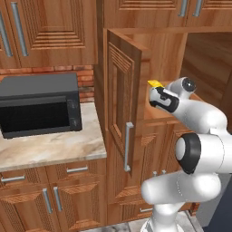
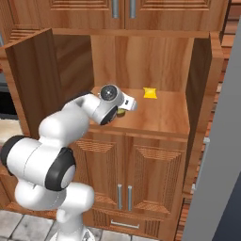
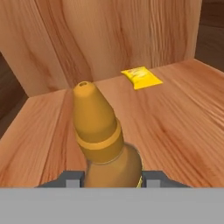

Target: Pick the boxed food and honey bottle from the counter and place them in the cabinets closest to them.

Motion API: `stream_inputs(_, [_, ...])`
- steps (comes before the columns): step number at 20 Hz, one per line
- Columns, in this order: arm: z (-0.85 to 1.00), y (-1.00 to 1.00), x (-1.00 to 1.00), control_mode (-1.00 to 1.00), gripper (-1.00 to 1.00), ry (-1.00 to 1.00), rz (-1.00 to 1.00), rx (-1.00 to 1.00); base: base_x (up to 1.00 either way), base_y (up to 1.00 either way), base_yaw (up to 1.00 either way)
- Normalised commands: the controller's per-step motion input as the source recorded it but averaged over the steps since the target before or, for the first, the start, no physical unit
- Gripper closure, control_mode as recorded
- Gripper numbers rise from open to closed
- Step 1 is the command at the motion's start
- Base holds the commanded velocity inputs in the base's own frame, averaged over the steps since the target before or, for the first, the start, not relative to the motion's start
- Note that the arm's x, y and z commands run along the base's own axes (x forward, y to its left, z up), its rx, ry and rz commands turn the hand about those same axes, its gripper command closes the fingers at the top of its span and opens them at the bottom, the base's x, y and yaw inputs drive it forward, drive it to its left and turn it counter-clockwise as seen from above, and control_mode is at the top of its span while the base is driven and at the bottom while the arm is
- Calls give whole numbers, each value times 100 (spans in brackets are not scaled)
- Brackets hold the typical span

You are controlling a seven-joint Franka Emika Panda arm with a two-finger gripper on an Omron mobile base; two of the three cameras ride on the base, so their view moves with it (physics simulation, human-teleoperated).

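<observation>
Honey bottle, amber with a lighter tapered nozzle, sits pinched between the two fingertips of the gripper and points out along the hand toward the back wall of the open cabinet. It hangs just above the cabinet's wooden shelf; whether its base already touches the boards cannot be told.

The step in hand looks like the set-down. To do it well, I would lower the bottle until its base bears on the shelf, right it so the nozzle ends up on top, and only then spread the fingers, or it may roll.

A flat yellow packet lies further back on the shelf, near the back wall and well apart from the bottle, so the boards between bottle and packet are free to land on. The side walls of the cabinet stand well clear of the bottle on both flanks. In the left base view the open cabinet door hangs out beside the arm's wrist, so pulling straight back out of the cabinet seems safest.
</observation>
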Motion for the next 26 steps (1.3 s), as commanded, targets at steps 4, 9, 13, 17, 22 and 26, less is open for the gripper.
stream_inputs(4, [-21,0,13,-100,-100,0,0,-3,0,0,0])
stream_inputs(9, [0,0,0,-100,-100,0,0,0,0,0,0])
stream_inputs(13, [4,0,0,-100,-100,-1,0,0,0,0,0])
stream_inputs(17, [1,-1,-12,-100,-100,0,0,0,0,0,0])
stream_inputs(22, [2,0,-47,-100,-100,0,0,0,0,0,0])
stream_inputs(26, [-7,0,-83,-100,-100,0,0,-5,0,0,0])
